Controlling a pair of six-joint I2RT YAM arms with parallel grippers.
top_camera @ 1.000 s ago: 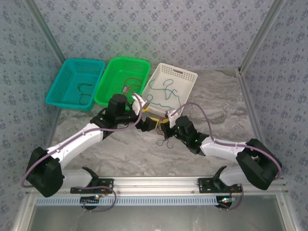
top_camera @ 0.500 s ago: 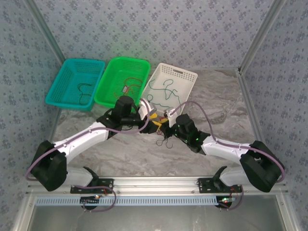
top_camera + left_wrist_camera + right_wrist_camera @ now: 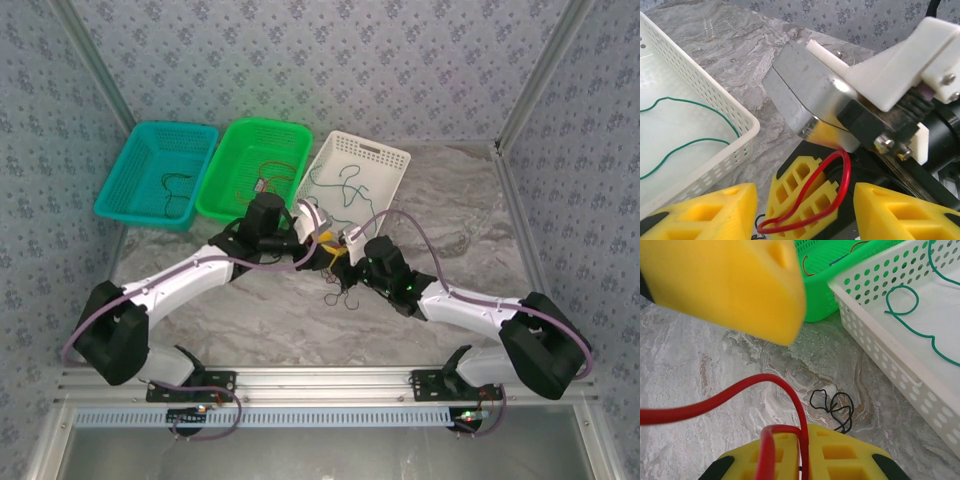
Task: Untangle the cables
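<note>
A red cable (image 3: 844, 170) loops up out of my right gripper (image 3: 805, 440), whose yellow fingers (image 3: 807, 192) are shut together on it. My left gripper (image 3: 802, 192) is open, its two yellow fingers straddling the right gripper's fingers and the red loop. In the top view both grippers meet at mid-table, left gripper (image 3: 322, 243) against right gripper (image 3: 338, 258). A thin black cable (image 3: 832, 407) lies tangled on the marble just past the right fingers, and another black cable (image 3: 347, 296) hangs in front of the grippers. One left finger (image 3: 725, 285) hangs above the red cable (image 3: 795, 400).
Three baskets stand at the back: teal (image 3: 150, 150) with a black wire, green (image 3: 285, 135) with a reddish wire, white (image 3: 385, 160) holding a green cable (image 3: 345, 190). The white basket's wall (image 3: 715, 107) is close on the left gripper's left.
The left arm has swung right and forward, bringing its open gripper from near the green basket up around the right gripper's red loop. The right arm has held still.
</note>
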